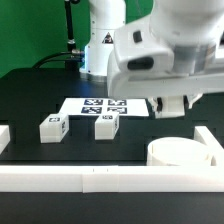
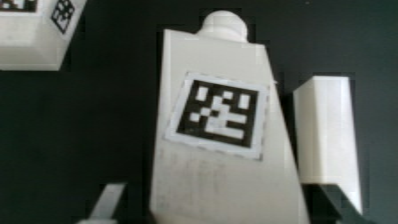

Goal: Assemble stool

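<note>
The claw [image 1: 172, 104] was closed on one stool leg [image 2: 214, 110], held up at the right of the exterior view, just above the round seat [image 1: 182, 152]. Two spare legs [image 1: 50, 127] sat on the surface [image 1: 25, 110] at middle left. This looked like the leg-fitting step. Next, the peg [image 2: 222, 22] likely had to go straight down into the seat.

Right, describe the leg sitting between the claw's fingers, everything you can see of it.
The leg is a blocky white piece, plastic by its look, with a small rounded peg at one end and a black-and-white square tag on its flat face. It looks whole. The claw appears shut on its other end, with fingers on either side. In the exterior view it hangs over the dark table, near the round seat, seemingly touching neither.
</note>
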`<action>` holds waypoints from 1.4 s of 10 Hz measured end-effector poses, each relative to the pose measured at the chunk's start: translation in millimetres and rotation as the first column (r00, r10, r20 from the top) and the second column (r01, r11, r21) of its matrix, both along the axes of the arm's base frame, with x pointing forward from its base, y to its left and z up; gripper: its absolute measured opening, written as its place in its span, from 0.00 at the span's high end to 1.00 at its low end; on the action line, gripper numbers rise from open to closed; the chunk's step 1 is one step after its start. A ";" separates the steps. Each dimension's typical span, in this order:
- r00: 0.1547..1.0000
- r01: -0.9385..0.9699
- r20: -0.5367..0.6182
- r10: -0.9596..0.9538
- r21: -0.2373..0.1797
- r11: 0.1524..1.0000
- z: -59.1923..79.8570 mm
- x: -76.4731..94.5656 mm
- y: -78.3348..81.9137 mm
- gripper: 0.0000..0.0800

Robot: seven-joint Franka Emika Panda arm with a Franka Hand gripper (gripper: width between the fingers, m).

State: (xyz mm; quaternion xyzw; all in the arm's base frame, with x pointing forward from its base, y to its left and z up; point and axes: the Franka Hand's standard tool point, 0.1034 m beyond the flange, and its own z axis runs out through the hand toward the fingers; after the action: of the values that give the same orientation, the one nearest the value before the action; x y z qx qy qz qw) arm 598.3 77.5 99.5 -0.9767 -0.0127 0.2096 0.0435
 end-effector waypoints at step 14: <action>0.601 -0.130 0.791 0.114 -0.044 0.991 19.7 24.5 28.1 0.59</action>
State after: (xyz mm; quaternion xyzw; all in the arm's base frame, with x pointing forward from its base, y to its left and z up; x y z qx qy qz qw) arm 622.8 105.6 119.1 -0.9651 -0.0991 -0.2408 0.0278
